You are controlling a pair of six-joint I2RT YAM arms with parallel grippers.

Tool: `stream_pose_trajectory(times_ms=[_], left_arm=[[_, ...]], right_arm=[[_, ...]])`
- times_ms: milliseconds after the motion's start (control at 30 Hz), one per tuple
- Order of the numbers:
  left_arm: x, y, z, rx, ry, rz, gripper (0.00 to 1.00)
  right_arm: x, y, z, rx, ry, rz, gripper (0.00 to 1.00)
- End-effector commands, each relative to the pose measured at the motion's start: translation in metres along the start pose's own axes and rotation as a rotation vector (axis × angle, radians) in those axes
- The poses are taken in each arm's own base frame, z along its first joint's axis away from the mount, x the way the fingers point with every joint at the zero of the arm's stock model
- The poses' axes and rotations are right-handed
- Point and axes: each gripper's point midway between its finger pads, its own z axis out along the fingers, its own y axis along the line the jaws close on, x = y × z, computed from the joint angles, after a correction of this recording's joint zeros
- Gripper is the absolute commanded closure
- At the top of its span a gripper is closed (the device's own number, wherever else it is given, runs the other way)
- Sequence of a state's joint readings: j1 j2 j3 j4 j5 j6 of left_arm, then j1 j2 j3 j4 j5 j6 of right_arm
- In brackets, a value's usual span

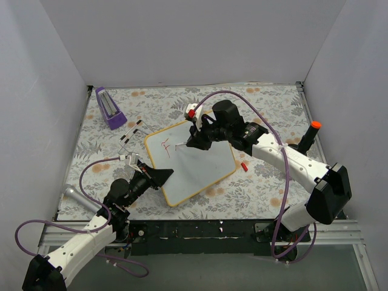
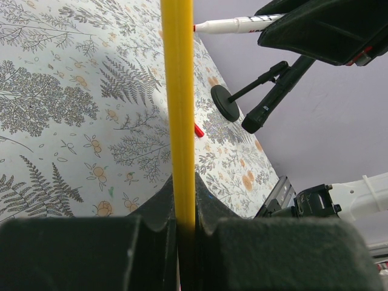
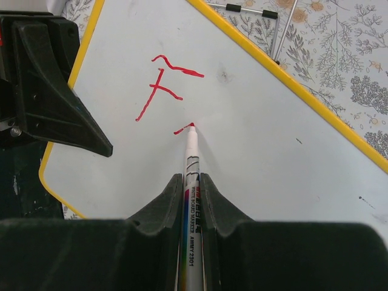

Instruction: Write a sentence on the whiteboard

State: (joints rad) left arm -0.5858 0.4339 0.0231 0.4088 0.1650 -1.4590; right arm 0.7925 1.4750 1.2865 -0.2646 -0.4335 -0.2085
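Floral-patterned cloth is spread over the table, which is enclosed by plain white walls. Nearest the arm bases, the left gripper is seen clamped on the yellow frame of the whiteboard at its near-left edge; in the left wrist view the frame is pinched edge-on between the jaws. The whiteboard is held up above the table near its middle, turned diagonally. Beyond, over its far-left part, the right gripper is closed around a whiteboard marker, whose red tip is pressed to the board. Of the sentence, only a red F and a short stroke at the tip are written. A small red cap is found just beside the board's right edge. Farthest off, a purple block is set at the far-left corner.
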Motion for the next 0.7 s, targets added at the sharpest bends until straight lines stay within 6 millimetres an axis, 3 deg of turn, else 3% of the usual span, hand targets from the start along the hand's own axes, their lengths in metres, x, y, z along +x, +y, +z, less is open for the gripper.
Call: stream_pose_trajectory(times_ms=[0, 667], left_arm=[[-0.032, -0.038, 0.001, 0.141, -0.111, 0.037, 1.0], [-0.032, -0.038, 0.001, 0.143, -0.111, 0.036, 1.0]], right_arm=[[-0.028, -0.009, 0.0, 0.041, -0.067, -0.018, 0.99], [-0.022, 0.017, 0.003, -0.1, -0.069, -0.034, 0.99]])
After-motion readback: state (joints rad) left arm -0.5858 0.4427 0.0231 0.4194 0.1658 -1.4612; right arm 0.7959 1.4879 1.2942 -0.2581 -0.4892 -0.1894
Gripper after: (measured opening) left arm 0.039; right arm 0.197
